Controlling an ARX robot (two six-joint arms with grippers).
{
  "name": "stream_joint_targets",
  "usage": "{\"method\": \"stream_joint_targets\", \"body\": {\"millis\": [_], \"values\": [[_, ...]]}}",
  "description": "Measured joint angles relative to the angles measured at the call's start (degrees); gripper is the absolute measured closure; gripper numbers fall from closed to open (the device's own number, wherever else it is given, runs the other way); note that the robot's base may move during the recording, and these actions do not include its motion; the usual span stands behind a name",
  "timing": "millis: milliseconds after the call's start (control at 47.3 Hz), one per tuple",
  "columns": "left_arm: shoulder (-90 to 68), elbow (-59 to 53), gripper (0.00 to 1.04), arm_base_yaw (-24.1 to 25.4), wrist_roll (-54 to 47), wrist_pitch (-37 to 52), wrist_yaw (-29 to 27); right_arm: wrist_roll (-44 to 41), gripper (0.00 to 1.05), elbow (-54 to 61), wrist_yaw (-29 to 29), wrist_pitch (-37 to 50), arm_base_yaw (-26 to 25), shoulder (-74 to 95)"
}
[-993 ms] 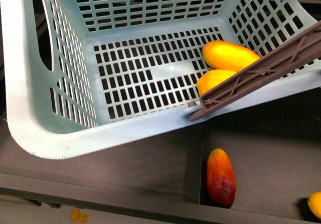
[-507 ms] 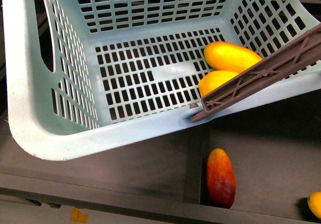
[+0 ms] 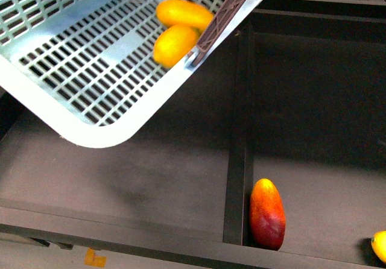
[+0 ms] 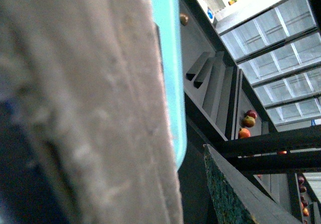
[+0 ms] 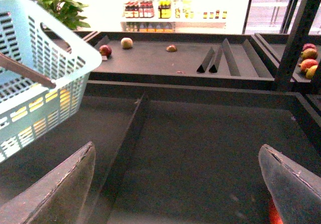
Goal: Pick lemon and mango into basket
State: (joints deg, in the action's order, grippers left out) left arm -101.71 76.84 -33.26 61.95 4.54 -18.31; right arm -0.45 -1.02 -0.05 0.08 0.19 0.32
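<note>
The pale blue-green basket [image 3: 90,70] hangs tilted at the upper left of the front view, its brown handle [image 3: 229,6] at its right side. Two yellow-orange oval fruits lie inside it; the shorter one [image 3: 175,43] looks like the lemon, and a longer one [image 3: 184,12] lies beside it. A red-and-yellow mango [image 3: 267,213] lies on the dark tray by the divider. My left gripper [image 4: 193,184] is shut on the basket, whose rim [image 4: 168,58] shows close up. My right gripper [image 5: 178,184] is open and empty above the tray, with the basket [image 5: 35,78] to one side.
A raised divider [image 3: 238,160] splits the dark tray [image 3: 151,178]. A yellow fruit [image 3: 380,245] is cut off at the front right edge. The right wrist view shows a back shelf [image 5: 175,58] with a few loose fruits and angled dividers [image 5: 215,58].
The basket has swung up and to the left and turned, carrying the two yellow-orange fruits with it. The mango on the tray has not moved.
</note>
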Motion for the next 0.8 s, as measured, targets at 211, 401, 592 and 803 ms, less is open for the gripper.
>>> {"method": "stream_joint_targets", "body": {"millis": [211,401,592,803], "values": [[-9.7,5.2,0.77,6.4,8.9,0.2,2.7,0.0,0.09,0.0,0.1,0.0,0.0,0.0],[-20.2,18.1,0.77,11.8,16.9,-3.3,3.3,0.0,0.09,0.0,0.0,0.0,0.0,0.0],[-30.4,30.5,0.77,13.9,20.9,-8.2,3.5,0.0,0.09,0.0,0.0,0.0,0.0,0.0],[-35.5,32.0,0.77,13.8,24.7,-10.2,6.0,0.0,0.09,0.0,0.1,0.0,0.0,0.0]]}}
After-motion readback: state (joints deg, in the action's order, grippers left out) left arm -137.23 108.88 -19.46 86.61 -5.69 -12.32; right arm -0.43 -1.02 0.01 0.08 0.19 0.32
